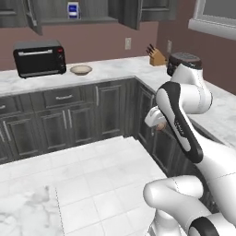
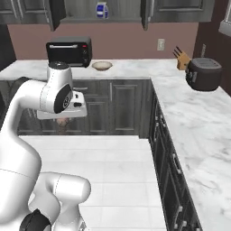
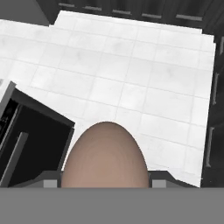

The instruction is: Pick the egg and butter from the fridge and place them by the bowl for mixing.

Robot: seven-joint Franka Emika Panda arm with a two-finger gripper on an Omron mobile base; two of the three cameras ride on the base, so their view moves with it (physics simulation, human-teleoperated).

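A brownish-pink egg sits between my gripper's two fingertips, and the gripper is shut on it, held over the white tile floor. In the left base view the egg peeks out under the hand, beside the corner cabinets. From the right base view it hangs below the hand, in front of the dark cabinet doors. The tan bowl stands on the back counter, just right of the black oven. The butter and the fridge are out of view.
A black toaster oven stands on the marble counter, which turns a corner along the right side. A knife block and a dark toaster stand there. A dark built-in appliance stands under a counter.
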